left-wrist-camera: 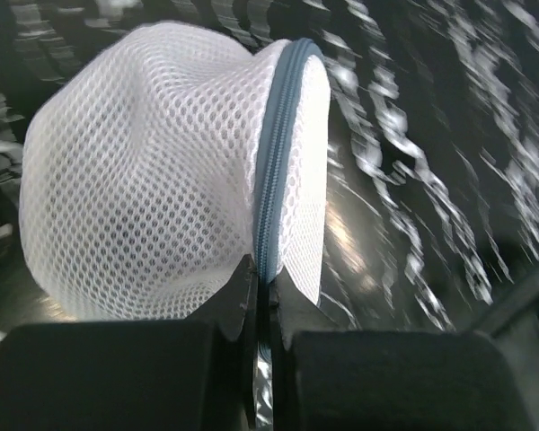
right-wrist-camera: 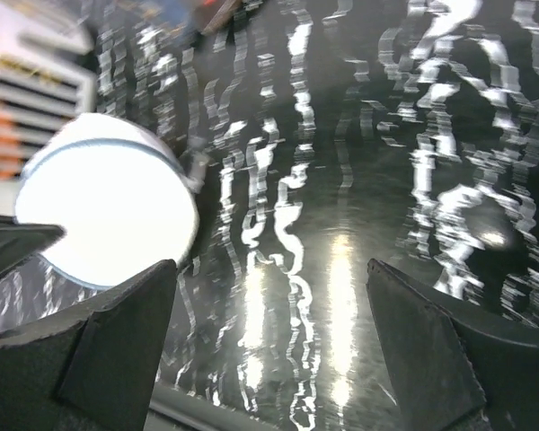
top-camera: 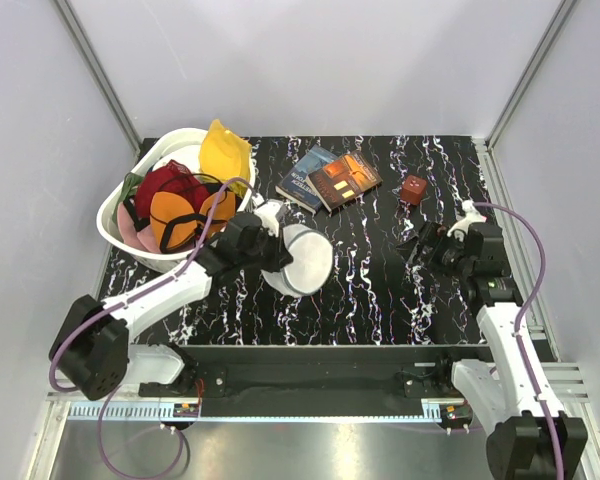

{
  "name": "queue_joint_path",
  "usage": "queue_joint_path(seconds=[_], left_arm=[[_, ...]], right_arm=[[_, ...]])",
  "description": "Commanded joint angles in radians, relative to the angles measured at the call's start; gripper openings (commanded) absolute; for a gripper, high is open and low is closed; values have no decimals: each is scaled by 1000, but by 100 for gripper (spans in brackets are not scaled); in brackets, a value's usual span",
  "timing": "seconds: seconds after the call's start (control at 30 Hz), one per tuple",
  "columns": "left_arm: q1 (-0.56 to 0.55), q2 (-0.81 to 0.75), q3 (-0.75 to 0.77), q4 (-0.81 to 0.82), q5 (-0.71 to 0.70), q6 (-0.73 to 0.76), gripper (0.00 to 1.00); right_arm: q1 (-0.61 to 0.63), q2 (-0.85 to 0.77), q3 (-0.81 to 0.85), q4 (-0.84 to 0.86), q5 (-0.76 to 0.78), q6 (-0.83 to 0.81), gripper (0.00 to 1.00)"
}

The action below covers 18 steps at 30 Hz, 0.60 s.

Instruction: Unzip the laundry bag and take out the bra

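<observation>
Bench (top-camera: 380,290): black with white veins. White basket (top-camera: 115,225) sits at the far left, full of clothes. Laundry bag (top-camera: 305,262) is mid-bench, just right of the basket, tipped on its side. Its zip (left-wrist-camera: 283,135) looks closed along the stretch in view. Left claw (left-wrist-camera: 262,274) is pressed together, pinching the bag at the zip seam. Right claw (right-wrist-camera: 269,269) is spread, holding nothing, well apart on the right. Can't read the contents through the mesh.

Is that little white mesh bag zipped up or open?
Zipped up, as far as shows: the grey zipper on the laundry bag runs closed with no gap. The left hand pinches its seam.
</observation>
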Motion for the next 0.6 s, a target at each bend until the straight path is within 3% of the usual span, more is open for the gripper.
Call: queue_joint_path(seconds=[0.0, 0.17, 0.23, 0.57], left_arm=[[-1, -54, 22, -32, 403, 152, 0], [-1, -6, 79, -90, 642, 184, 0], [-2, 13, 94, -139, 645, 232, 0], [-10, 30, 104, -213, 691, 296, 0]], right_arm=[[99, 15, 13, 130, -159, -24, 94], [305, 73, 46, 170, -121, -75, 94], [371, 84, 47, 190, -114, -101, 94], [466, 149, -25, 351, -165, -132, 94]])
